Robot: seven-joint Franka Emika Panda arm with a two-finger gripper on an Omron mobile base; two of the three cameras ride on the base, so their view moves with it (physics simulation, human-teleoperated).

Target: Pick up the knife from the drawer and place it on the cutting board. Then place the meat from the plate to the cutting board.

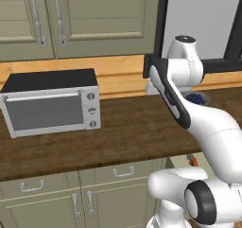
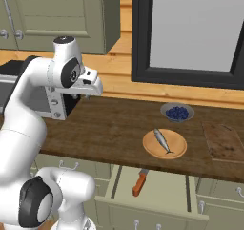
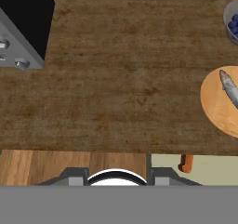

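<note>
the knife [image 2: 139, 182] lies in the open drawer [image 2: 157, 188] below the bench [image 2: 114, 129] edge, its orange handle toward the drawer front and the blade running back under the bench, mostly hidden. by the look of it, it is stiff and fairly light, with a thin, slick blade that offers little to pinch. the handle is the sensible place to take hold, across its width near the middle, so it does not tip when lifted. lying flat on the drawer floor, it leaves little room under it for the fingers.

the pincer [image 3: 116, 179] hangs high over the bench with nothing between its tips; whether it is spread or clenched i cannot tell.

the plate [image 2: 165, 143] holds the fish [image 2: 162, 141], lying diagonally across it. the fish is likely soft and slippery, so a grip across its thicker middle seems best. just behind the plate, a grey bowl [image 2: 177, 112] holds blueberries. the board [image 2: 223, 141] sits to the right of the plate, bare, apart from it. a toaster oven [image 1: 52, 102] stands at the far left, door shut.
</note>
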